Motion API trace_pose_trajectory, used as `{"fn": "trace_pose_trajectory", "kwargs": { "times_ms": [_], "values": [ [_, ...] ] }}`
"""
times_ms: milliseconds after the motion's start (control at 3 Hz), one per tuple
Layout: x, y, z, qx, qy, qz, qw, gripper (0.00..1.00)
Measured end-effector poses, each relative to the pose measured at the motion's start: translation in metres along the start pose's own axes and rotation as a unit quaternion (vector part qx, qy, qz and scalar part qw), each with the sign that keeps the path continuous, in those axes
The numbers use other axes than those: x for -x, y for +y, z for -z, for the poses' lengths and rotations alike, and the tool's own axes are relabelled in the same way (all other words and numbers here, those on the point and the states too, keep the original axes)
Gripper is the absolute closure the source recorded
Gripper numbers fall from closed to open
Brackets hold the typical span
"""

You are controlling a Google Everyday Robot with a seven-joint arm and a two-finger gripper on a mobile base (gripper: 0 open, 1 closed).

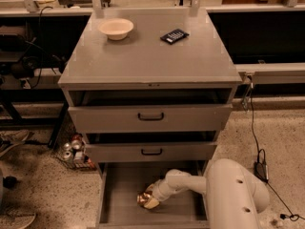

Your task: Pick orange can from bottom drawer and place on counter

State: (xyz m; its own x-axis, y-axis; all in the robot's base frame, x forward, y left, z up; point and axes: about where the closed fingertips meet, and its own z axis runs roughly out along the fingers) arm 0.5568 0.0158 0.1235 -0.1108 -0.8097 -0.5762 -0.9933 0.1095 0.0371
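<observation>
Inside bottom drawer (119, 197), hand (152, 199) with orange can (142, 199) touching its tip, grip cannot be told

The white arm (190, 182) bent down into the open bottom drawer (119, 192). Its tool (152, 198) was right against the can (142, 200), which lay near the middle of the drawer floor. Two upper drawers (150, 117) stood slightly open. On the desk (147, 63) a bowl (116, 28) sat back left, with a black keypad (174, 36) well apart to its right. Floor cans (73, 149) stood left of the cabinet.
</observation>
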Motion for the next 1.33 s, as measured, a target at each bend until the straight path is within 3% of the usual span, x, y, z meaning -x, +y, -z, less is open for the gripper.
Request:
{"fn": "trace_pose_trajectory", "kwargs": {
  "times_ms": [333,667,1000,1333],
  "values": [
    [0.002,0.003,0.022,-0.011,-0.017,0.004,0.9998,0.72],
    [0.016,0.012,0.082,-0.038,-0.067,0.021,0.9968,0.95],
    [0.027,0.022,0.150,-0.070,-0.120,0.046,0.9893,1.00],
    [0.008,0.031,0.236,-0.119,-0.158,0.058,0.9786,1.00]
  ]
}}
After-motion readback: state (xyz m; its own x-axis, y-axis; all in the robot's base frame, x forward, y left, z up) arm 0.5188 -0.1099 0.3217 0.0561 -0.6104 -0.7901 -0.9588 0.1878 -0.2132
